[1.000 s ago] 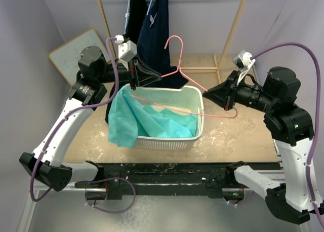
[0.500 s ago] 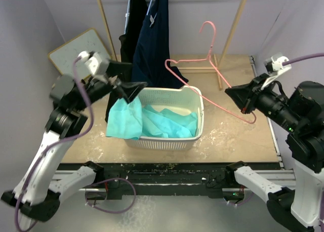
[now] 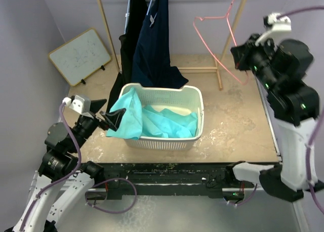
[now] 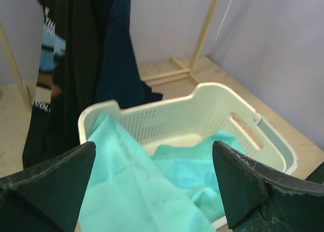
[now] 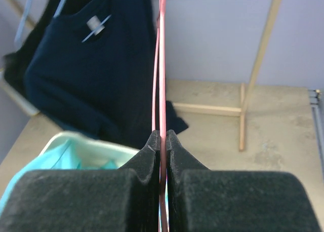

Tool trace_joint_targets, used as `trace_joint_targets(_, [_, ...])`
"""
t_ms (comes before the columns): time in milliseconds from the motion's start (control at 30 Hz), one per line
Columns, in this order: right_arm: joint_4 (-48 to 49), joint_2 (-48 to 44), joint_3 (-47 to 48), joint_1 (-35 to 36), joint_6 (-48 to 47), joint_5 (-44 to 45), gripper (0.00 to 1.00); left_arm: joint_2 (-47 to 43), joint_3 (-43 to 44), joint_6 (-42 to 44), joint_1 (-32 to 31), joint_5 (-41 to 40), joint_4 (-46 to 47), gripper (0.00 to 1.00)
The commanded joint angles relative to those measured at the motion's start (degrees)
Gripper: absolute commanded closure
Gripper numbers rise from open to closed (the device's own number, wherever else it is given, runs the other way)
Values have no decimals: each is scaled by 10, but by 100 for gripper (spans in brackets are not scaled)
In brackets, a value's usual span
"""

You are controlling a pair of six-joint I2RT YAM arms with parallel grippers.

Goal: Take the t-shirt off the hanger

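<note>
Step in hand, as I am judging it: the separation looks complete, and I am carrying the bare hanger (image 5: 163,19) away. The teal t-shirt (image 3: 162,121) is lying in the white basket (image 3: 167,141) in the middle of the bench (image 3: 233,125), with one fold draping over the basket's near-left rim.

To finish well, I am advising the following:
- At the near left, the idle arm should be staying off that overhanging fold, so that no cloth is being dragged out over the rim.
- At the far right, the thin wire needs a firm pinch and a slow swing, as it is likely to be twisting between flat pads.
- The hanger is passing close to the wooden rack (image 3: 202,69) and not far from the dark garments (image 3: 152,44) hanging on it. A snag there is the main risk.

Tool findings:
- My left tool (image 3: 110,114) is hovering at the near left, just beside the draped fold. Its jaws are standing wide apart and gripping nothing. Whether a tip is brushing the cloth, I cannot tell.
- My right tool (image 5: 161,138) is sitting high at the far right. Its jaws are pressing together on the pink wire of the hanger, with no gap showing beyond the wire itself.
</note>
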Motion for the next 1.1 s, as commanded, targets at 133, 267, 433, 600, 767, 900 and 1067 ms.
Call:
trace_joint_targets(133, [161,140,106,-4,-36,155,100,-117,-52,-23,-1,-67,-5,1])
trace_joint_targets(267, [176,190,157,-24,-39,144,100,-117,-41,-22,-1,-68,-19,1])
trace_joint_targets(433, [195,211,172,-47,-39,127,100,-115,-41,-19,-1,-60,-16,1])
trace_joint_targets(600, [192,240,196,-101,-22,62,100,-105,-40,-17,-1,-47,-14,1])
trace_joint_targets(767, [193,266,192,-108,-11,41,100,-98,-39,-17,-1,-40,-15,0])
trace_joint_targets(900, [200,279,187,-109,-7,31,100,-97,-39,-18,-1,-38,-16,0])
trace_joint_targets(1067, [193,297,200,-110,-5,21,100,-91,-39,-16,-1,-34,-14,0])
